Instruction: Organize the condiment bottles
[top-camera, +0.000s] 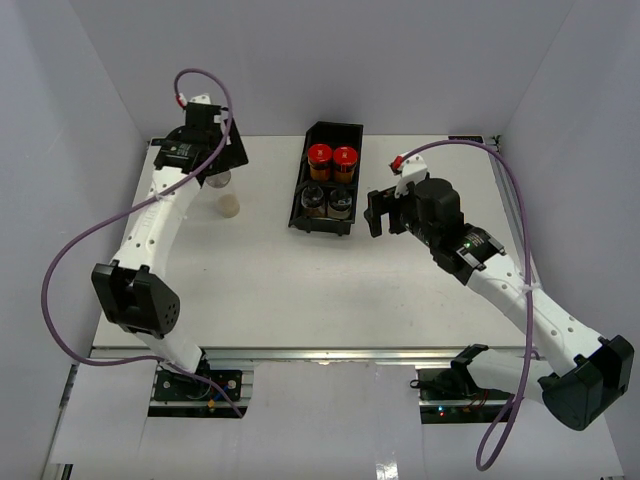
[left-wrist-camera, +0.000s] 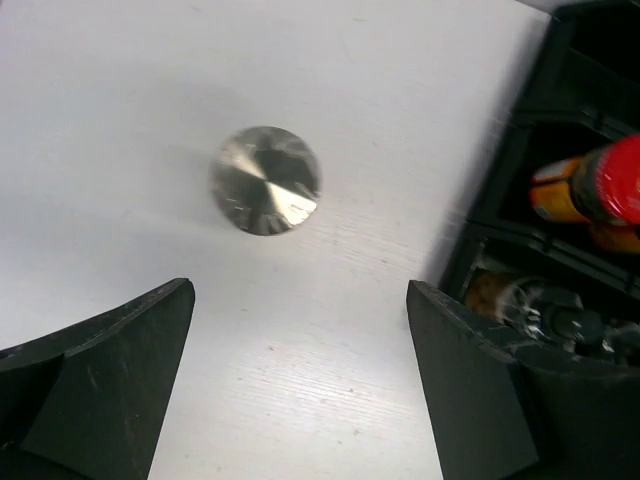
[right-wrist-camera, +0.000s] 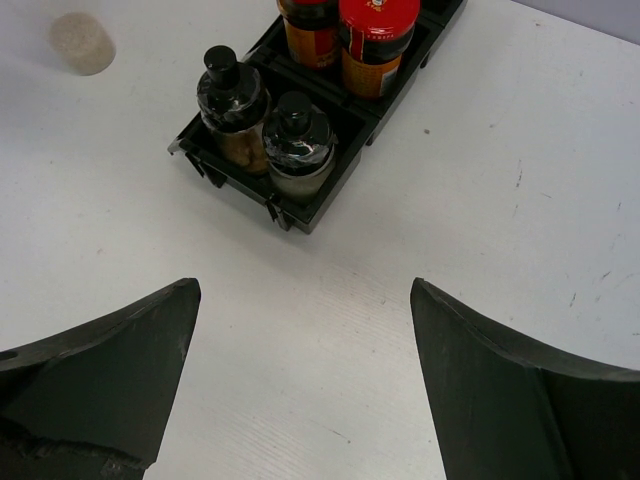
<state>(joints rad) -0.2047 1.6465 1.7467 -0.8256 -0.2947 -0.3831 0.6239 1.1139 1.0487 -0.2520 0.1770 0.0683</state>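
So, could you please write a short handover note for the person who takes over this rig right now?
Left gripper: open, empty, above the table left of the tray.
Right gripper: open, empty, right of the tray.
In tray: two red-capped bottles in the middle compartment, two dark-capped bottles in the near one.
Done: four bottles placed.
To do: the cream bottle stands on the table, left of the tray; probably it goes in the far compartment, which looks free.

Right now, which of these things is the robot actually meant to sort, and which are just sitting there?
Part of the job: two red-capped bottles; two dark-capped bottles; one cream bottle, standing loose.
Just there: black tray holding four of them; white table.
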